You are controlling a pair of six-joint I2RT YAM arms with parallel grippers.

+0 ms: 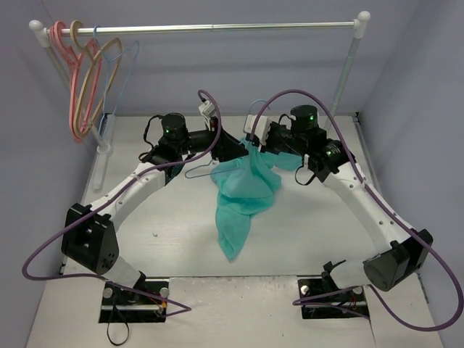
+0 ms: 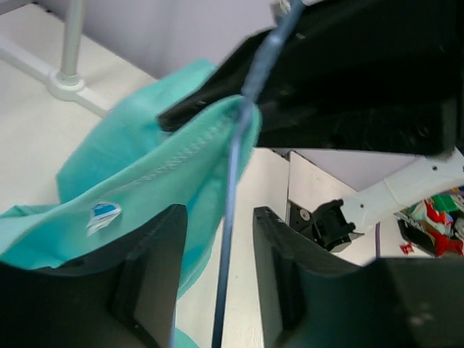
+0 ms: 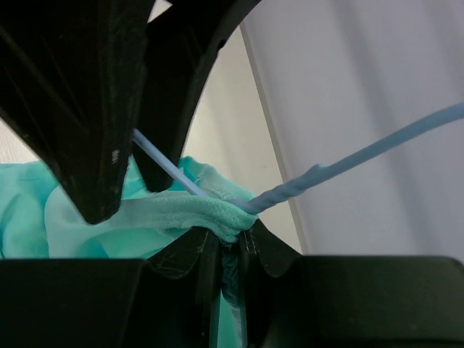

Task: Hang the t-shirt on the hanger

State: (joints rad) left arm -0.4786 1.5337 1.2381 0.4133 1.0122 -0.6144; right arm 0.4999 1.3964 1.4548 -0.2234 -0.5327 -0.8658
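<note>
The white table fills most of the overhead view. A rail runs across the top, with spare hangers bunched at its upper-left end.

The t-shirt is dead centre. Its top is gathered up where the two arms meet, and the rest droops toward lower centre. In the left wrist view it fills the left half of the frame.

The hanger is up there with it. Its thin blue wire runs along the shirt's stitched edge and sticks out to the shirt's left in the overhead view.

The right gripper is pinched tight on a fold of the shirt's edge, right where the twisted bit of wire comes out. I can't tell if the wire itself is in the pinch.

The left gripper has its fingers spread. The wire passes down the gap between them, and neither finger is clearly touching it.
</note>
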